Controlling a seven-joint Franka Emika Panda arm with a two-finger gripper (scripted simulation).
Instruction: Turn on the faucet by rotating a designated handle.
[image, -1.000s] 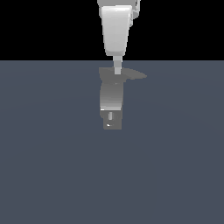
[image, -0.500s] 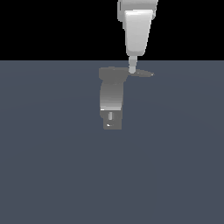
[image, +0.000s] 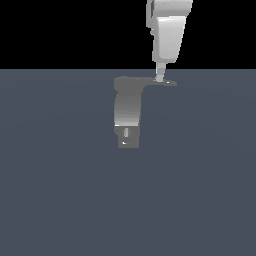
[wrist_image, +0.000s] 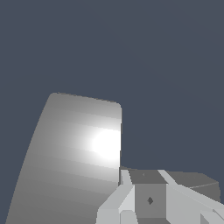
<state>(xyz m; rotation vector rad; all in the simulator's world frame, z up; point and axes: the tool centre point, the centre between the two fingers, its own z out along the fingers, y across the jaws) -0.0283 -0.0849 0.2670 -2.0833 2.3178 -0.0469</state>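
I had the faucet (image: 127, 112) standing alone on the dark grey floor (image: 60, 190), near the middle of the exterior view, its rounded column rising from a darker boxy block. The handle (image: 159, 83) stuck out flat from the top toward the exterior view's right, and my gripper (image: 160, 78) hung straight above it with the tip down on the lever's outer part, seemingly touching. I judged the whole fixture rigid metal and fixed in place, the lever stiff, thin and probably slick, so pinching it looked poor; pushing sideways against its edge close to the free end seemed the better hold, giving the most leverage about the column. The exterior view gave me the lever's full length and the contact height, but the fingers merged into one pale stub there, so I could not tell whether they were parted or together. The wrist view instead showed the column's bright curved face (wrist_image: 74, 153) close up and pale finger parts (wrist_image: 131, 201), and the gap between them.
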